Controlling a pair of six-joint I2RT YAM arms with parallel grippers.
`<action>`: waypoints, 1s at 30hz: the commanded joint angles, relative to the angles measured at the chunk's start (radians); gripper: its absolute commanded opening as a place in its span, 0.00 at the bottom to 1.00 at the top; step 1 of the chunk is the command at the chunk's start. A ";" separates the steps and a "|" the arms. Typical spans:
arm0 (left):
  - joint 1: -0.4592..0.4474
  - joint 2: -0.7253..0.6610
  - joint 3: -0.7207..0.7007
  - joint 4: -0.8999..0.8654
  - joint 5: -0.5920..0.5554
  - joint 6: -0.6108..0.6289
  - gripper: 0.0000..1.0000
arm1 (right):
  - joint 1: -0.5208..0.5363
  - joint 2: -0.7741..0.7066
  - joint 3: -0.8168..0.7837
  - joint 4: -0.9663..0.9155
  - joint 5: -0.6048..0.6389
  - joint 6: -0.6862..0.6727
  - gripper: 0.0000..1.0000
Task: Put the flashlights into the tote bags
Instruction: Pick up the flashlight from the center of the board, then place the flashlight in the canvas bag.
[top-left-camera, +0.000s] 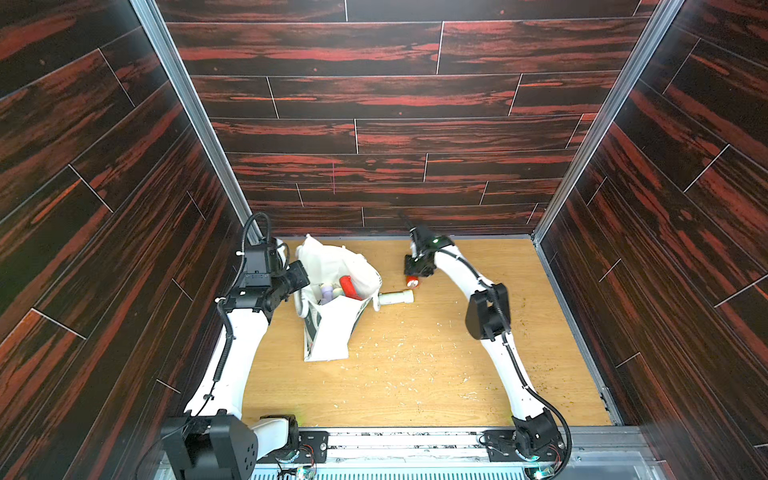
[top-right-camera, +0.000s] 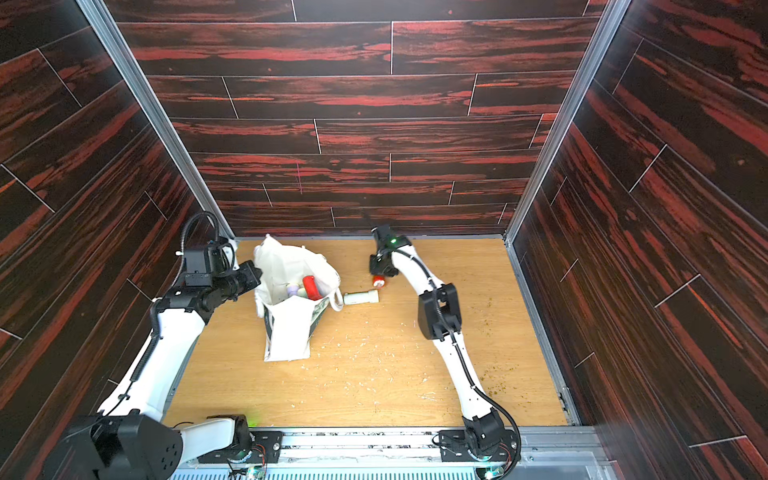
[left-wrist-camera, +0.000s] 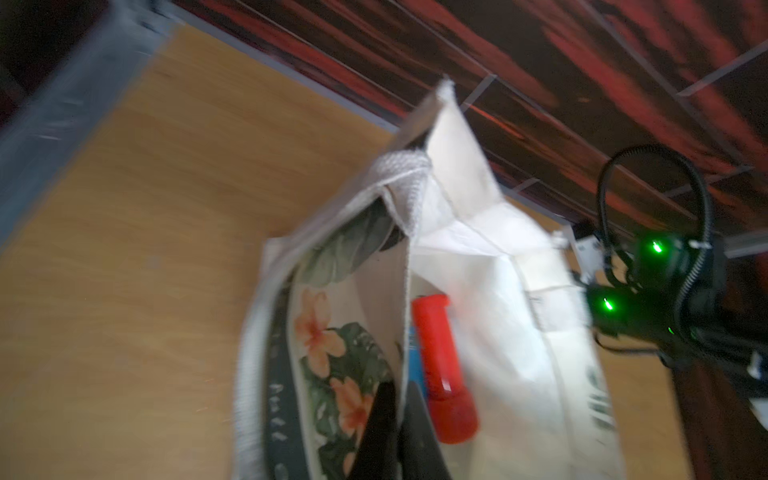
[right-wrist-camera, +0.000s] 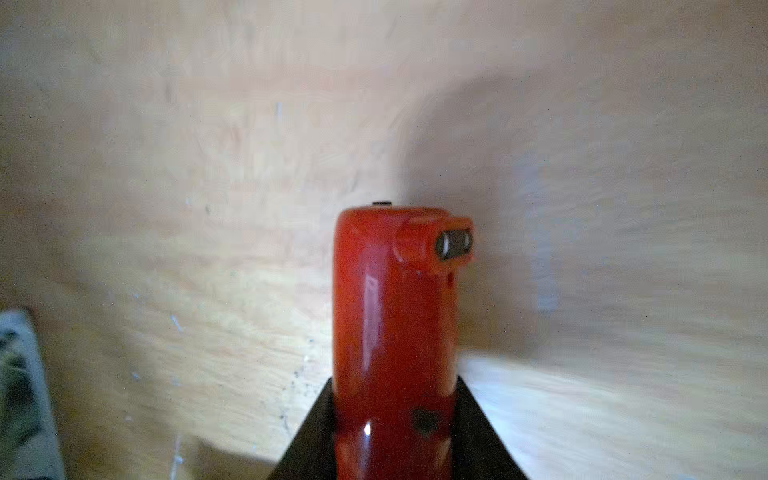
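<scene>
Red flashlight (right-wrist-camera: 392, 316) clamped in my right gripper (right-wrist-camera: 395, 415), down near the table (top-left-camera: 415, 374), right of the tote bag (top-left-camera: 332, 332). Left gripper (left-wrist-camera: 395, 436) pinches its rim. Pickup step. Next, likely: lift, carry over the mouth, release.

L tool (left-wrist-camera: 399, 390) clamped shut, reaching fwd; R tool (right-wrist-camera: 395, 380) gripping, pointing down.

My left arm (top-left-camera: 243, 345) and right arm (top-left-camera: 509, 370): white shells, black joints. Black corrugated cables (left-wrist-camera: 648, 147) climb from the base rail (top-left-camera: 415, 440); green LEDs (left-wrist-camera: 656, 247) farthest from it.
</scene>
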 joint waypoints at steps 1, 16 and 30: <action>0.004 0.021 -0.009 0.095 0.183 -0.029 0.00 | -0.016 -0.185 0.019 0.008 0.038 0.015 0.25; 0.003 0.038 -0.040 0.260 0.429 -0.122 0.00 | 0.118 -0.736 -0.507 0.260 0.003 0.002 0.24; -0.011 0.040 -0.057 0.344 0.514 -0.176 0.00 | 0.363 -0.793 -0.719 0.354 0.051 0.019 0.23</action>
